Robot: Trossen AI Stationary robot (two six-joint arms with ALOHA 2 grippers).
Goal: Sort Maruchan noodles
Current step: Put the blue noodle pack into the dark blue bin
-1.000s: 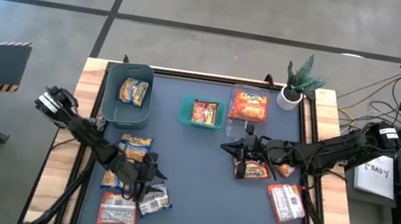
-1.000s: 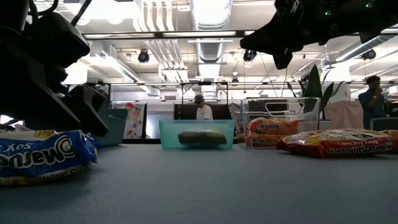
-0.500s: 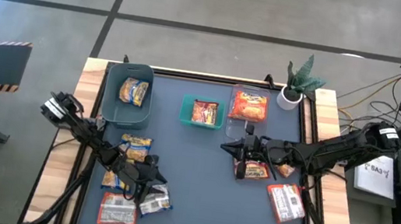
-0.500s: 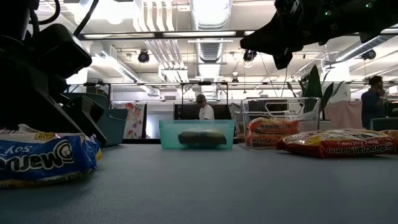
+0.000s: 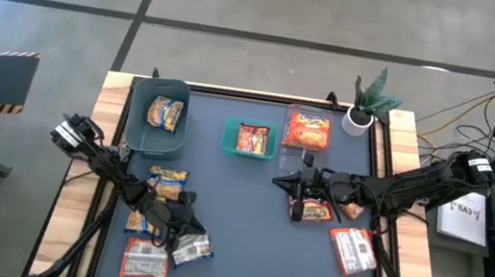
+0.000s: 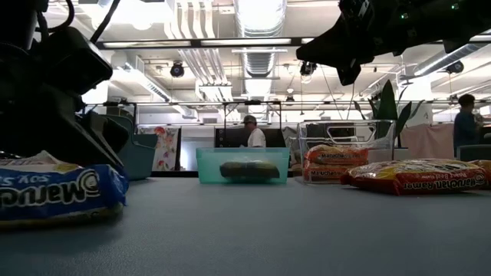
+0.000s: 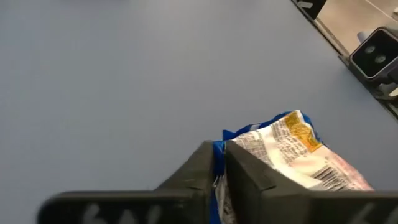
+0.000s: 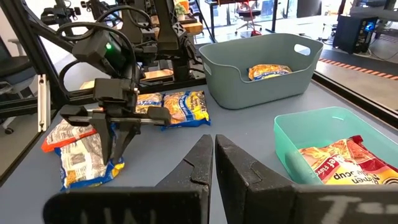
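Note:
A blue, yellow and white Maruchan noodles packet (image 5: 194, 247) lies at the near left of the blue mat, and my left gripper (image 5: 184, 233) is shut on it. Other packets (image 5: 166, 183) (image 5: 144, 260) lie flat around it. My right gripper (image 5: 291, 186) is shut on nothing and hangs above the mat, beside an orange-red packet (image 5: 317, 210). In the low view the held packet (image 6: 57, 195) shows at the left, with my right gripper (image 6: 349, 54) high above the table. My left gripper pinches the packet's blue end edge (image 7: 217, 165) between its two fingers. The fingers (image 8: 115, 140) come down on it from above at a slant. The rest of the packet (image 8: 78, 158) rests on the mat below them.
At the back stand a grey-blue bin (image 5: 142, 124) with a yellow packet, a small teal bin (image 5: 228, 136) with an orange packet, and a clear bin (image 5: 286, 154) with an orange packet. A potted plant (image 5: 369, 102) is at the far right. A red-and-white packet (image 5: 351, 250) lies near right.
My left gripper has come down a little and shut on the blue packet's end edge. The packet has shifted and tipped slightly under it. My right arm has kept still.

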